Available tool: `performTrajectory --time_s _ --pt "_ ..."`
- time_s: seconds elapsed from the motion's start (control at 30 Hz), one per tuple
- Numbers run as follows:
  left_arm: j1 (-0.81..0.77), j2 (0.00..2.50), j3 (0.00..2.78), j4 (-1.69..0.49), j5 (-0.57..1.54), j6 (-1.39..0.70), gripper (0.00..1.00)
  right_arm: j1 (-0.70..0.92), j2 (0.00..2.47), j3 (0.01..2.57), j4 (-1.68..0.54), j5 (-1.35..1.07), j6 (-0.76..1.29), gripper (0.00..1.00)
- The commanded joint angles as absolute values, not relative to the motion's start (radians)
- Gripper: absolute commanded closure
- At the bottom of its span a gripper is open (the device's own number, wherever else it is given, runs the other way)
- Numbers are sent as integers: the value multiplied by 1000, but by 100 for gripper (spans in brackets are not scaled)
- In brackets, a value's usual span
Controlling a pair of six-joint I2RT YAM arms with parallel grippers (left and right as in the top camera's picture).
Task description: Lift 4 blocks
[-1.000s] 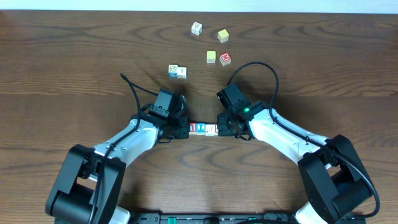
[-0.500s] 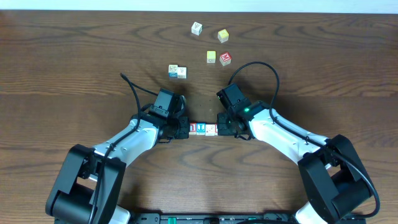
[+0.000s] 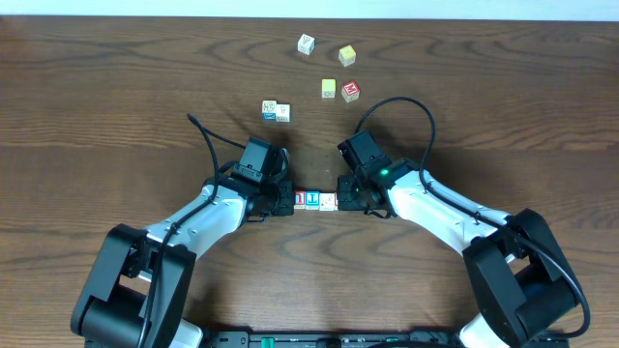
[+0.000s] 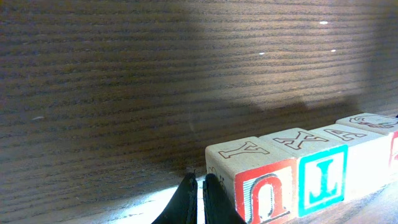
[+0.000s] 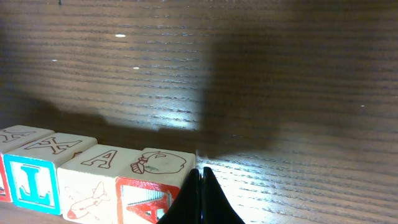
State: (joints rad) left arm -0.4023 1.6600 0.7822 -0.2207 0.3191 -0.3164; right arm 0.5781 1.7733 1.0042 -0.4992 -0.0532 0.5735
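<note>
A dark brown wooden table (image 3: 116, 97) with wavy, flowing grain fills nearly the whole overhead view. A thin pale strip (image 3: 484, 8) runs beyond its far edge at the top. In the wrist views the fine grain lines of the tabletop catch soft light, with a bright glossy patch (image 5: 180, 121) beside a broad dark shadow (image 5: 261, 74).

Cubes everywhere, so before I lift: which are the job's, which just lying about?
Job: row of four blocks between shut left gripper and shut right gripper.
Lying about: white cube, far yellow cube, near yellow cube, red cube, pair of cubes.
</note>
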Motion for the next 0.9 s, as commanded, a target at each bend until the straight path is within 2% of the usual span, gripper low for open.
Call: performTrajectory --time_s 0.0,0.87 --pt "-406 1666 804 -223 320 -307 93 570 1779 996 -496 -59 588 99" --pt "-406 1666 804 -223 320 -307 93 570 1779 983 -473 -131 606 99"
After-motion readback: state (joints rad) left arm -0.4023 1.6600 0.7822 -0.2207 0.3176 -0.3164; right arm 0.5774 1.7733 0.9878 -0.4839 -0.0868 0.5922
